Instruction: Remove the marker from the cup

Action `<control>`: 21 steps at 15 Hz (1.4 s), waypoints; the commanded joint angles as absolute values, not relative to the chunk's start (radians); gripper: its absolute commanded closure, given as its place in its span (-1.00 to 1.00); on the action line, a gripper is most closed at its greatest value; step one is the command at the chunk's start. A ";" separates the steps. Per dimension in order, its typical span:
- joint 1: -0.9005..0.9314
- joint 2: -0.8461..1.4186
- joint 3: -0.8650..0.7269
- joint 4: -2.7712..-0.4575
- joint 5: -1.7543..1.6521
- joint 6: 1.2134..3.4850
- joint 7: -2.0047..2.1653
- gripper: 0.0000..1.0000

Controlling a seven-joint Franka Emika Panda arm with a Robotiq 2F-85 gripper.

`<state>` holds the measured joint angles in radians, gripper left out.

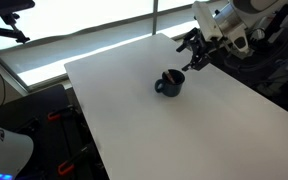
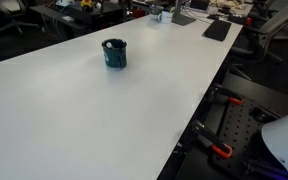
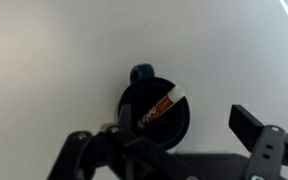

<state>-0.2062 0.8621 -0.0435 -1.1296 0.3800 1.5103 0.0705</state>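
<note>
The cup (image 1: 169, 84) is a small dark mug with a side handle, standing upright on the white table (image 1: 134, 120); it also shows in an exterior view (image 2: 115, 53). In the wrist view the cup (image 3: 174, 125) is seen from above, and the marker (image 3: 161, 107), reddish with a pale tip, lies slanted inside it. My gripper (image 1: 194, 56) hangs in the air above and to one side of the cup, apart from it. In the wrist view its fingers (image 3: 164, 135) are spread wide and hold nothing.
The table's edges run close on both long sides. A dark flat pad (image 2: 216, 30) and small items lie at the table's far end. Black frames with red clamps (image 2: 224, 150) stand beside the table. Bright windows lie behind the arm.
</note>
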 commanded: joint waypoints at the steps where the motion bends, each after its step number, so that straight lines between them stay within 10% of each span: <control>1: -0.199 0.928 -0.040 -1.043 0.325 1.482 0.075 -1.00; 21: -0.191 1.080 -0.030 -0.846 0.318 1.396 0.226 -1.00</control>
<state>-0.2070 1.0312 -0.0364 -0.9576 0.3429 1.4700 0.1512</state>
